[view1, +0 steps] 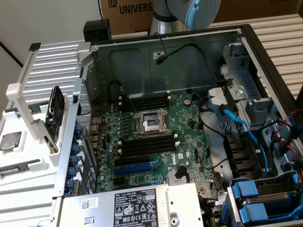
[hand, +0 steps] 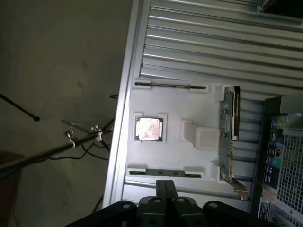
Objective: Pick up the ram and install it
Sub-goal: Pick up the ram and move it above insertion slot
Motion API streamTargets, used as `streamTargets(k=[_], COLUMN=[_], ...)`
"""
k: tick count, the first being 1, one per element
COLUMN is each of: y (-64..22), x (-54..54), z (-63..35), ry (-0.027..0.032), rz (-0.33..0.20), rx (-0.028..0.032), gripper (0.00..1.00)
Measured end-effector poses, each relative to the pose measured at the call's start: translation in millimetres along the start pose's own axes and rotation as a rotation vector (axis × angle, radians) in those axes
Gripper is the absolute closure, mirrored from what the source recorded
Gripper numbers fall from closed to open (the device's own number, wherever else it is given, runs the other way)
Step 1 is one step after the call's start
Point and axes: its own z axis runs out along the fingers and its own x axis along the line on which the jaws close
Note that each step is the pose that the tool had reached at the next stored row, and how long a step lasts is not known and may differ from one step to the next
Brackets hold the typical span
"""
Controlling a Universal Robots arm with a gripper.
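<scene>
The ram [hand: 163,172] is a thin green stick held on edge between two white clips of the white fixture [hand: 189,113]. In the exterior view it lies low on the fixture [view1: 28,189] as a green strip [view1: 13,169]. A second thin stick [hand: 170,85] rests in the clips on the fixture's opposite side. My gripper [hand: 165,184] hovers high above the fixture, fingers shut together with nothing between them, its tips lined up close to the ram. Black memory slots [view1: 147,145] lie empty on the motherboard [view1: 156,156] beside the processor socket [view1: 150,124].
A square silver processor chip [hand: 149,128] and an upright card with a black plate [hand: 230,127] share the fixture. The open computer case [view1: 180,61] holds blue and black cables [view1: 236,125], drive bays and a power supply [view1: 137,205]. The arm [view1: 189,12] reaches in above the case's back wall.
</scene>
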Motion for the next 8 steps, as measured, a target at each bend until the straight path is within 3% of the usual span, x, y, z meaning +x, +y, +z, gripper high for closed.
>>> streamTargets(k=[8], y=[0.0], x=[0.0], z=[0.0], ry=[0.0019], rz=[-0.137], rx=[-0.0034], gripper=[0.89])
